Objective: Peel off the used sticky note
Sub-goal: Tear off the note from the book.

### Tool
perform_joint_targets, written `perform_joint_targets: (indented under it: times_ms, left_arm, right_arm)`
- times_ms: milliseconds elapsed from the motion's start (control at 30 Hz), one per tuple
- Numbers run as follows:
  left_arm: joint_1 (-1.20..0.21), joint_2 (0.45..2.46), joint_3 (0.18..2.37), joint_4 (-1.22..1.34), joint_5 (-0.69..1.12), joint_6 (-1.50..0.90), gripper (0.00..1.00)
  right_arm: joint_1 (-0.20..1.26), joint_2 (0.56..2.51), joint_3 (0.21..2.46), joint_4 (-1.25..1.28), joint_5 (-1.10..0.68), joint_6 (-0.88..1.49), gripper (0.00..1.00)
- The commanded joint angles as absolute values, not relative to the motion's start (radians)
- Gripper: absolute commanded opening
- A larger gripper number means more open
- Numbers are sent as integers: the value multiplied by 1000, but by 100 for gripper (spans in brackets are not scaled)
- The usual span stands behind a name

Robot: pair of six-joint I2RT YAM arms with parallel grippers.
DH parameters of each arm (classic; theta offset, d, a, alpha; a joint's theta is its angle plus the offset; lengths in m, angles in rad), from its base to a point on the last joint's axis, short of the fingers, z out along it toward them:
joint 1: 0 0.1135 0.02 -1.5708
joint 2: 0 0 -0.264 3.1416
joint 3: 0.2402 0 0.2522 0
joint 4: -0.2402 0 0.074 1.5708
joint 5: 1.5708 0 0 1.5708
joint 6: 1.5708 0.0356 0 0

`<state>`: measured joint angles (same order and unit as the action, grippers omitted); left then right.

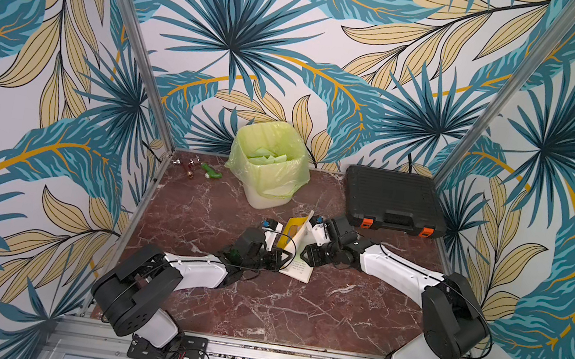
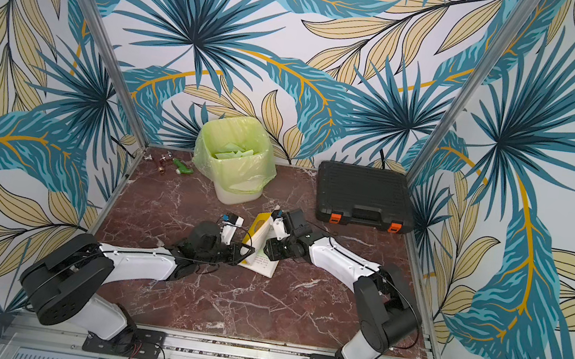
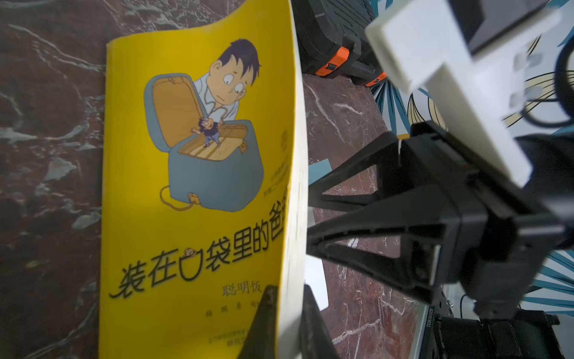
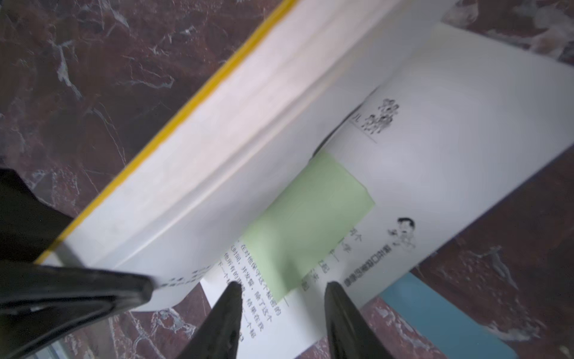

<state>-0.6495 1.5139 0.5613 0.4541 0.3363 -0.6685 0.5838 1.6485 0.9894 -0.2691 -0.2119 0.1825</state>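
A book with a yellow cover (image 1: 293,227) (image 2: 259,224) lies open mid-table. My left gripper (image 3: 289,290) is shut on the cover (image 3: 192,186) and front pages, holding them up on edge. The pale green sticky note (image 4: 310,223) is stuck flat on the open printed page (image 4: 450,140), partly under the lifted pages (image 4: 248,108). My right gripper (image 4: 283,286) is open just above the page, its fingertips (image 4: 236,290) straddling the note's near corner, and nothing is gripped. Both top views show the grippers (image 1: 280,258) (image 1: 305,256) (image 2: 246,253) (image 2: 269,249) meeting at the book.
A white bin with a green liner (image 1: 269,164) stands behind the book and holds green notes. A black case with orange latches (image 1: 393,200) sits at the back right. Small fittings (image 1: 198,169) lie at the back left. A blue sheet (image 4: 441,320) shows beneath the book.
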Motion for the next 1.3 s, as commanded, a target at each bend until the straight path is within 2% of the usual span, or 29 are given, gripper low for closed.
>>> perform_joint_targets:
  times_ms: [0, 200, 333, 633, 933, 1267]
  left_arm:
    - [-645, 1530, 581, 465, 374, -693, 0]
    - [-644, 1525, 580, 459, 369, -693, 0]
    - [-644, 1522, 579, 457, 367, -695, 0]
    - [-644, 1513, 582, 442, 358, -686, 0]
    - [-644, 1519, 579, 446, 360, -683, 0]
    - [-644, 1522, 569, 458, 357, -684, 0]
  right_arm:
    - [614, 1682, 949, -177, -146, 165, 48]
    - [613, 1743, 945, -146, -190, 308, 50]
    - [611, 1762, 947, -160, -159, 440, 53]
    - [609, 1719, 819, -25, -256, 867, 55]
    - [609, 1644, 756, 24, -254, 1016, 57]
    - [606, 1696, 648, 283, -245, 1204, 56]
